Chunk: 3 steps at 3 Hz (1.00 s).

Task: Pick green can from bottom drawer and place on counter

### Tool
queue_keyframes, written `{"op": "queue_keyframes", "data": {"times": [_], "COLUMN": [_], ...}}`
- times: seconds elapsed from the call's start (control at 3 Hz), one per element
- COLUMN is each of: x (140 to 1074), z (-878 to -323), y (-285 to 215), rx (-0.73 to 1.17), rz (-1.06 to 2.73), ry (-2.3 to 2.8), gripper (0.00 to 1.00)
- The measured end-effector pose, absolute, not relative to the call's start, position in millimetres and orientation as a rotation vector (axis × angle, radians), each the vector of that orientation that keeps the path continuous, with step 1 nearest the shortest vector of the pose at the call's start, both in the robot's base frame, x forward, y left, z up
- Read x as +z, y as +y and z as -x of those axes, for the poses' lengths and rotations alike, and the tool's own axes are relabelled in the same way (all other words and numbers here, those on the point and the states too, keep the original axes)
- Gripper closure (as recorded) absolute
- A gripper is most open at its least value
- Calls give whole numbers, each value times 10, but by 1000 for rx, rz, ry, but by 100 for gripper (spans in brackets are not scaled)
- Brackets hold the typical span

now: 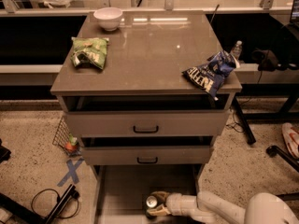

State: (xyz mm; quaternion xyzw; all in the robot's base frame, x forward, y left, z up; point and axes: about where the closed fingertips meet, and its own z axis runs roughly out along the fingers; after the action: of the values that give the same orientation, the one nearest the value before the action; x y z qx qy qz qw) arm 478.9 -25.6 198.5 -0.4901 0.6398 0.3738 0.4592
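A robot's tool reaches low into the open bottom drawer of a grey-beige cabinet, its two fingers clenched on either side of the green can, which stands upright with its silver top facing up, near the front of the drawer floor and right of its middle. The white arm enters from the lower right corner of the view and lies across the drawer's front right part. Above, the middle drawer and the top drawer, each with a black handle, stand partly pulled out. On the glossy grey-brown table that tops the cabinet, a white bowl sits near the far left corner, a green snack bag lies near the left edge, and a blue chip bag rests at the front right corner, overhanging the edge. A small water bottle shows just beyond the table's right edge. On the speckled floor to the cabinet's left are a blue tape cross and a coil of black cable.
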Motion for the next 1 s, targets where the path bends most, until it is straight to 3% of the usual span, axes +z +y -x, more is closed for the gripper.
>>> {"op": "queue_keyframes", "data": {"times": [0.67, 1.0], "x": [2375, 3320], "z": [-4608, -4332], "y": [-329, -609], "rx": [958, 1022], "rz": [1194, 1165], "ry": [1535, 1481], "gripper": [100, 100]}}
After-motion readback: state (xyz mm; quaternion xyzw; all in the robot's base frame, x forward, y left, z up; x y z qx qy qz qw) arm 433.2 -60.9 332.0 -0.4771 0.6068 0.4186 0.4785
